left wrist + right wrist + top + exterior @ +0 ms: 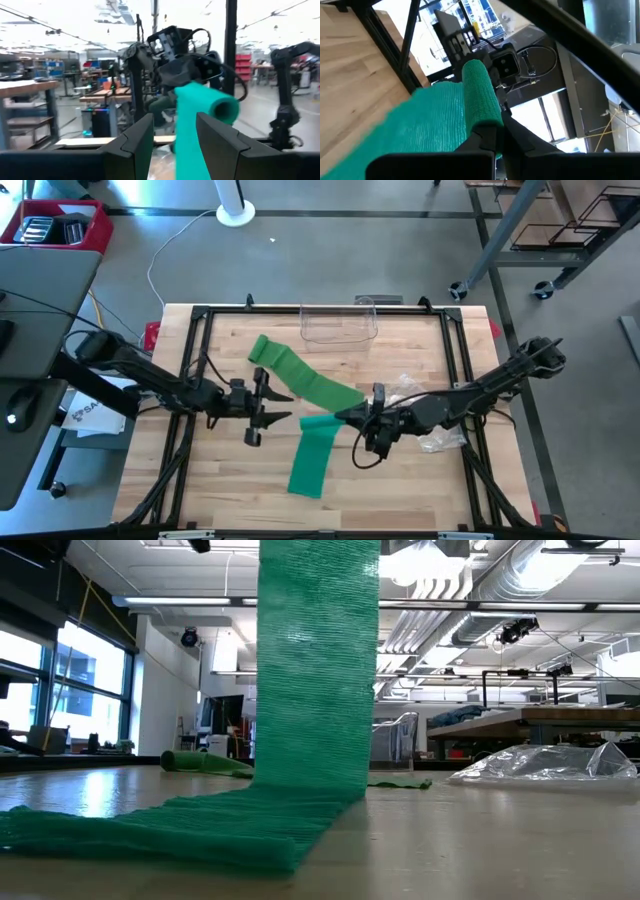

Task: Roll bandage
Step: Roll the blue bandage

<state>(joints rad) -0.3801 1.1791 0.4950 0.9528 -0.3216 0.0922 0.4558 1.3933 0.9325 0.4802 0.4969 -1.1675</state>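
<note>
A long green bandage (300, 380) lies across the wooden table. It is not held by my right gripper (347, 418). A second, teal bandage hangs down from my right gripper, and its lower end lies flat on the table toward the near edge (307, 470). My right gripper is shut on a rolled part of the teal bandage (480, 95), lifted above the table's middle. My left gripper (288, 407) is open and empty, level, just left of the bandage, its fingers pointing at the roll (220, 107). My right gripper pinches the rolled part of the bandage (485, 122) between its two fingers, which lie along the roll. The roll sticks out beyond the fingertips, lifted clear of the table. The loose strip hangs slack below it down to the table (250, 820).
A clear plastic box (338, 323) stands at the table's far edge. Crumpled clear plastic wrap (432, 435) lies on the right, under my right arm; it also shows in the low view (540, 765). A black frame (190, 380) runs round the table's edges.
</note>
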